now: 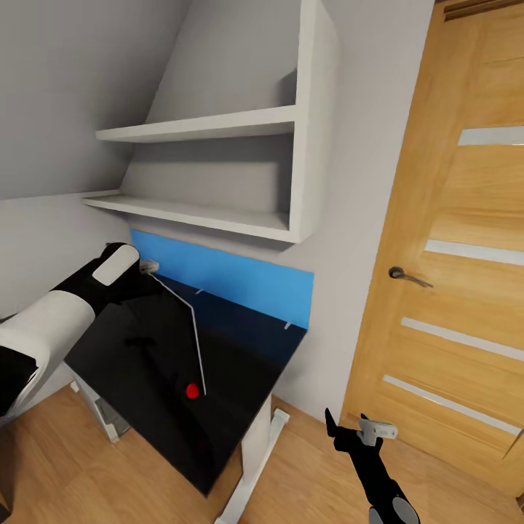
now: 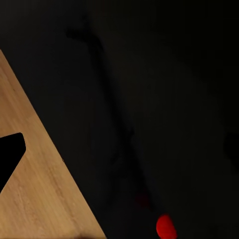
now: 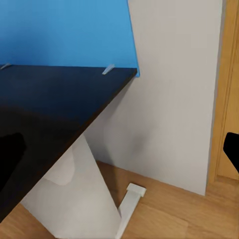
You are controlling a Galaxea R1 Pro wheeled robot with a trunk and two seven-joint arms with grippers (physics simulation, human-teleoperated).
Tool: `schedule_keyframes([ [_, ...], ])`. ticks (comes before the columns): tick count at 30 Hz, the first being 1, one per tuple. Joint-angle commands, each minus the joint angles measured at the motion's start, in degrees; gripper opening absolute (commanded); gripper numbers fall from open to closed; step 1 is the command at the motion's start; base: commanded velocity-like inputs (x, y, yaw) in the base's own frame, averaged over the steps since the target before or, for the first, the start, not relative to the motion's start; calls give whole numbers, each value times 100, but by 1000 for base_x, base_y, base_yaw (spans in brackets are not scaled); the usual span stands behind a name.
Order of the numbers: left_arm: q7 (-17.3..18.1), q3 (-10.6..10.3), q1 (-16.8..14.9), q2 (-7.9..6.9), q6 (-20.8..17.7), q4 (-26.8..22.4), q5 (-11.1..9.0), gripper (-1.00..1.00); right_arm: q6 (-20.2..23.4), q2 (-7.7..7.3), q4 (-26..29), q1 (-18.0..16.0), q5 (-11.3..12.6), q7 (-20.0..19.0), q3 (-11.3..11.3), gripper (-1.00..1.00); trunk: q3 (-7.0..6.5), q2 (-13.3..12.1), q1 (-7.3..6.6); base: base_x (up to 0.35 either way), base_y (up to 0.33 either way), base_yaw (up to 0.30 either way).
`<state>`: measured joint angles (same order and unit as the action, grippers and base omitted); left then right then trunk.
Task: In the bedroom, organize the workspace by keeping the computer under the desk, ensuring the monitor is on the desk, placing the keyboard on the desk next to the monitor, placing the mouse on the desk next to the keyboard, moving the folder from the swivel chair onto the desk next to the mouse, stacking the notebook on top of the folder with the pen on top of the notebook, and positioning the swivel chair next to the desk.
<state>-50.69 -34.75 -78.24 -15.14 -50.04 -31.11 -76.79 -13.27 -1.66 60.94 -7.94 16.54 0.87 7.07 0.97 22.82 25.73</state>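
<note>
L arm (image 1: 65, 306) stretched fwd over desk's (image 1: 240, 407) left edge; R gripper (image 1: 354, 431) low off its right corner, fingers apart.

No readable text, label, brand, number or sign on any visible surface.

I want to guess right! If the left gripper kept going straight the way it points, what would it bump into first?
Probably the desk. The left wrist view looks along the fingers straight at its black top, with wooden floor off to one side. How far away it is, I cannot tell.
</note>
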Motion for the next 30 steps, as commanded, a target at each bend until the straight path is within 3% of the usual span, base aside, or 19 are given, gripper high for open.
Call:
schedule_keyframes([
  [1, -49, -41, -7, -10, 5, -11, -64, 100, -26, -8, -3, -5, 60, 9, 23, 100, 10, 10, 5, 161, -21, 0],
  [13, -55, -39, -7, -15, 21, 15, -81, 100, -26, -9, -3, -5, 60, 9, 23, 100, 10, 10, 5, 80, -3, 0],
  [27, -55, -36, -7, -17, 21, 23, -84, 100, -26, 82, -148, -5, 49, 2, 51, 100, 10, 10, 5, -181, 0, 49],
  [30, -55, -33, -7, -26, 21, 30, -89, 100, -30, 103, -195, -5, 44, 5, 195, 100, 10, 10, 5, -14, 0, 184],
])
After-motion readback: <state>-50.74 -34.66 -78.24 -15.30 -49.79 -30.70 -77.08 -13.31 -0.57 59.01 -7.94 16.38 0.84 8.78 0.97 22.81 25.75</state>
